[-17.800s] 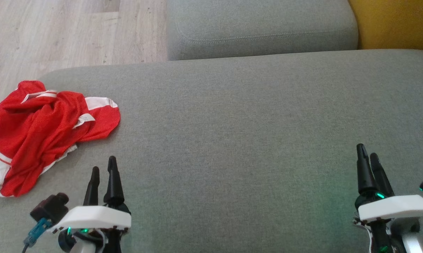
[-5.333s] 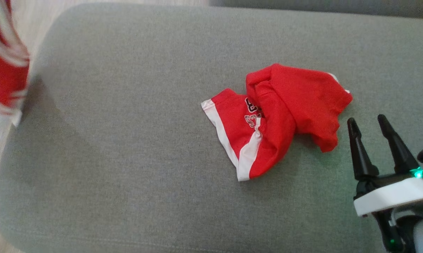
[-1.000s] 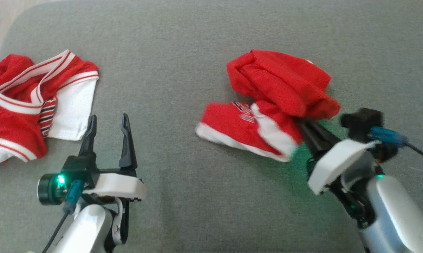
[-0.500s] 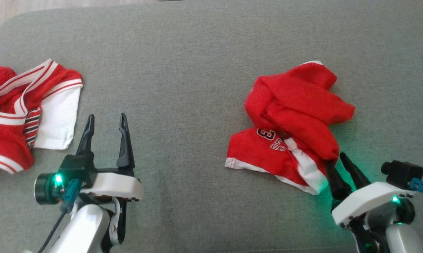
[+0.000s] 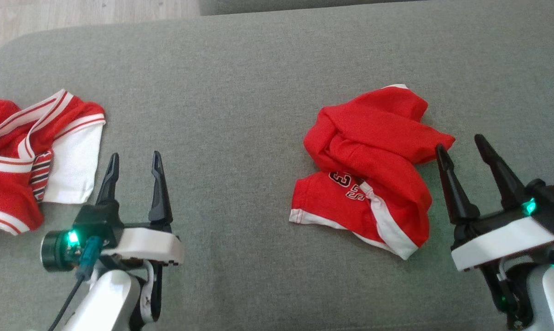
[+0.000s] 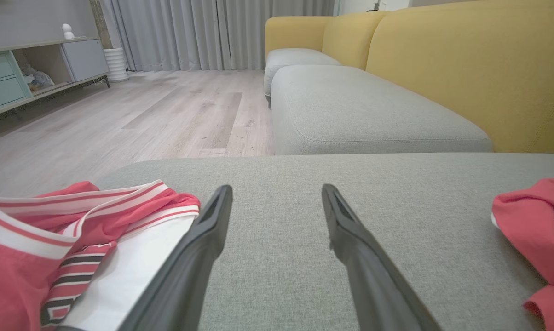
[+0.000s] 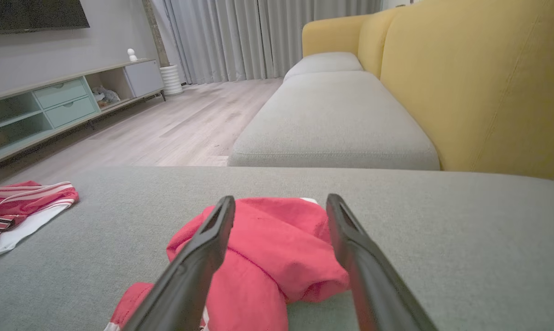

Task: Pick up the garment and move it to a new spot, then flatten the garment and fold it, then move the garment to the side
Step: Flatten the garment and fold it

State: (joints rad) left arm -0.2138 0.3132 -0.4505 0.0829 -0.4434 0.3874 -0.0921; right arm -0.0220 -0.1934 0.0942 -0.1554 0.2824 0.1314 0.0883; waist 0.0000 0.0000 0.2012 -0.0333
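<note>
Left claw (image 5: 135, 155) and right claw (image 5: 458, 142) wide, empty. Red shorts (image 5: 369, 170) bunched; a grab may pinch several layers, leaving twists.

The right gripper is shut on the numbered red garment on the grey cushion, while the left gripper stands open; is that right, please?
Not quite: in the head view the right gripper is open, beside the numbered red garment without holding it. The garment does lie on the grey cushion, and the left gripper stands open.
</note>
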